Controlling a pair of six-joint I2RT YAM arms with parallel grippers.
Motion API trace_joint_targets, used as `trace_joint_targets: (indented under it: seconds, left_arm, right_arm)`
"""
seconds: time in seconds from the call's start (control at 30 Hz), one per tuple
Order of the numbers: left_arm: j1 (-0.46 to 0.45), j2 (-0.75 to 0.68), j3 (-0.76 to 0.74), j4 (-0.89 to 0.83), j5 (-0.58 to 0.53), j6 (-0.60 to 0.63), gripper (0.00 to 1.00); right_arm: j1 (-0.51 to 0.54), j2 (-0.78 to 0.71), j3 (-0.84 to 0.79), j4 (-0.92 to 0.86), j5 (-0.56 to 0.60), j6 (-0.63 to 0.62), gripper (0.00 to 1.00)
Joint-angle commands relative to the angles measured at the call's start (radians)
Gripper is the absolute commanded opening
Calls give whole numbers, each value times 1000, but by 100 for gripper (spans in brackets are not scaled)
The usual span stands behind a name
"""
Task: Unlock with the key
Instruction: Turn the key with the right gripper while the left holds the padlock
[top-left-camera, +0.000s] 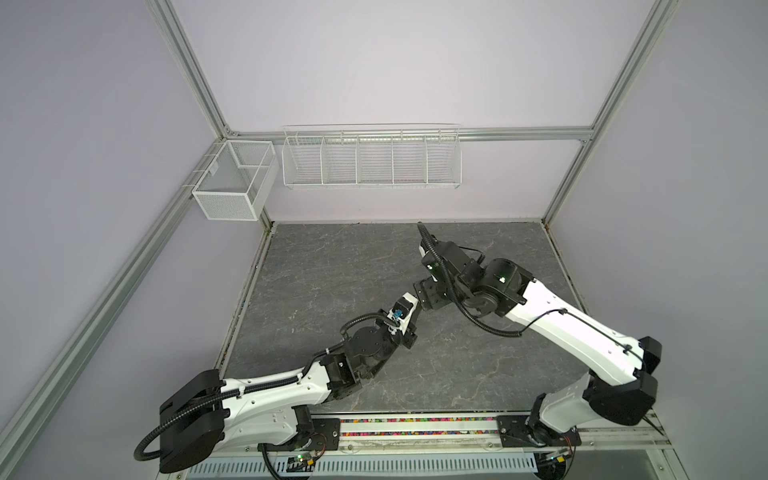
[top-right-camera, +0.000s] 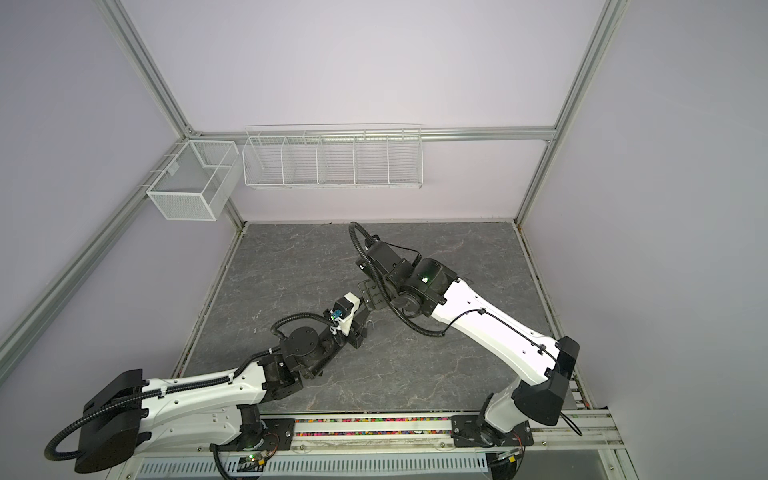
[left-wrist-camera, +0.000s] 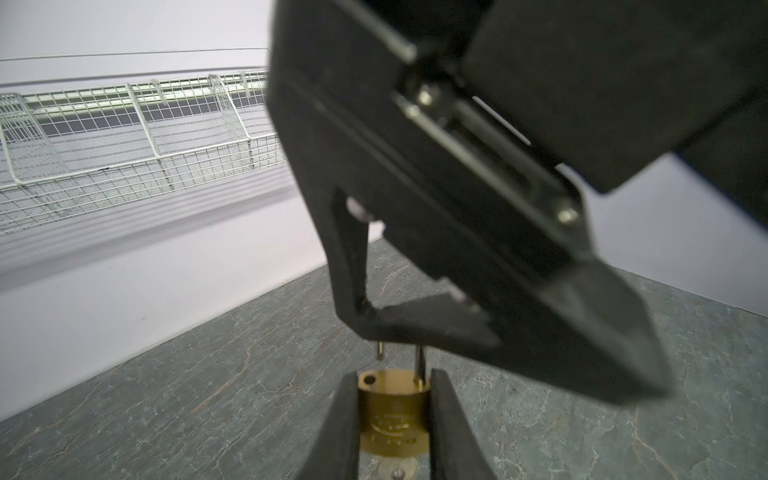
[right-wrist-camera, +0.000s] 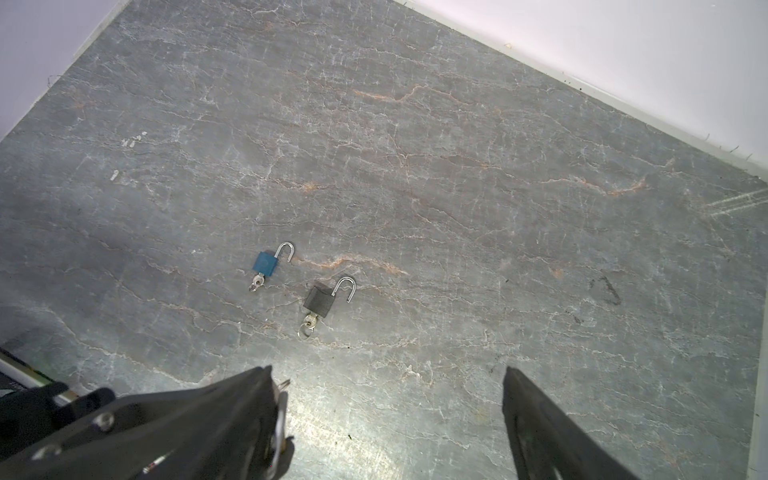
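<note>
In the left wrist view my left gripper (left-wrist-camera: 394, 376) is shut on a brass padlock (left-wrist-camera: 392, 411), one finger on each side of its body. The key (left-wrist-camera: 397, 467) sits in the keyhole at the lock's end. The steel shackle (left-wrist-camera: 420, 365) stands raised, with its short leg clear of its hole and its top hidden behind a right gripper finger (left-wrist-camera: 428, 326). My right gripper (right-wrist-camera: 386, 374) is open wide with nothing between its fingers; the shackle (right-wrist-camera: 281, 415) shows beside one finger. In both top views the grippers (top-left-camera: 415, 322) (top-left-camera: 424, 306) meet mid-table and hide the lock.
A blue padlock (right-wrist-camera: 266, 264) and a black padlock (right-wrist-camera: 319, 301) lie on the grey stone tabletop (right-wrist-camera: 457, 187), each with its shackle open and a key in it. A white wire rack (top-left-camera: 372, 160) hangs on the back wall and a mesh basket (top-left-camera: 232, 183) on the left wall.
</note>
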Motion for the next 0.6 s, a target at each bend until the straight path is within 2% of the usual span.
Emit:
trace_joint_targets:
  seconds: [0.0,0.13,0.33,0.57]
  left_arm:
    - [-6,-16,-3,18,-7,-2,0]
    - [-8,-34,-9,4,-6,11,0]
    - [-7,-66,-16,-3,-7,18,0]
    - [-7,-61,-14,-1,1,9,0]
  right_arm:
    - [5,11,31,-42,44,-28,88]
    - [-2,9,52,-68,54,-38,90]
    - [-16,16,82,-100,-36,-88,91]
    - [-33,1,114,-157,-37,-118,91]
